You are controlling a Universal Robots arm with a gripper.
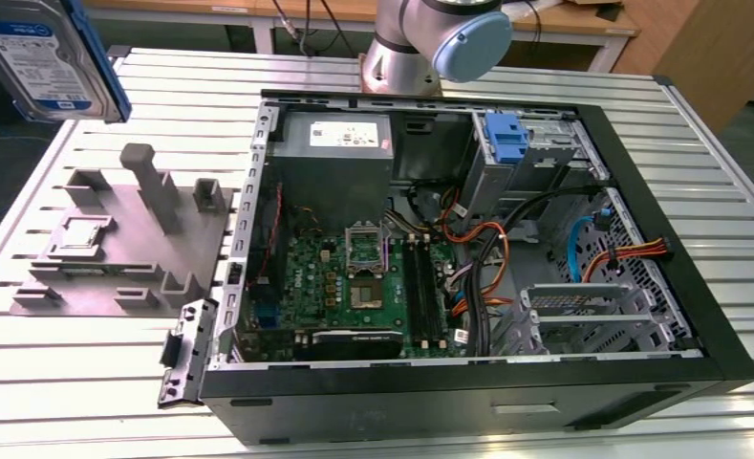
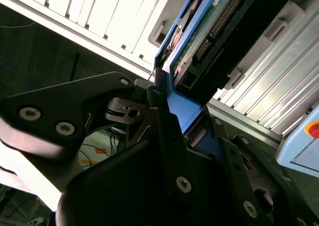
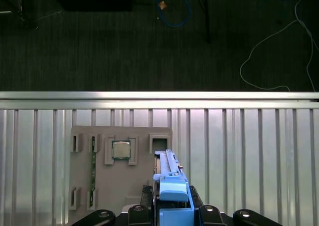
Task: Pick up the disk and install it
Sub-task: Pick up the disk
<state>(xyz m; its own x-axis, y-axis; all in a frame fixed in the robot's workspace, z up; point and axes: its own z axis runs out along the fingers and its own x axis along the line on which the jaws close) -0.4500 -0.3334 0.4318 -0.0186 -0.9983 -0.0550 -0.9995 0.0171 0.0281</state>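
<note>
Jaws: closed on one end of the disk (image 2: 199,41), black links either side of its blue carrier (image 2: 182,109), as seen in both wrist views.

Disk: held clear of the surface (image 1: 96,382). In the exterior view it (image 1: 39,57) hung at the upper corner on the exterior view's left, white-and-blue label face showing and a blue edge along one side. It was well apart from the computer case (image 1: 479,387). The second wrist view showed its green circuit-board underside and connector row. In the first wrist view it (image 3: 167,173) was seen edge-on.

Fixture: a grey moulded tray (image 3: 124,196) lay on the surface below the disk, with upright posts and pockets. One pocket held a square processor chip (image 3: 120,149); a narrow green strip (image 3: 92,168) stood in a slot near it. In the exterior view the tray (image 1: 121,249) lay just beside the case, on the exterior view's left.

Computer case: black, lying with its side open.
- green motherboard (image 1: 351,277)
- grey white-labelled power-supply box (image 1: 338,143)
- drive bay with a blue carrier part (image 1: 506,143)
- bare metal cage (image 1: 593,316)
- orange, black and blue cables between these

Surface: ribbed aluminium slats.

Arm base (image 1: 415,43): mounted behind the case.

Floor (image 3: 99,46): dark, with loose cables.
</note>
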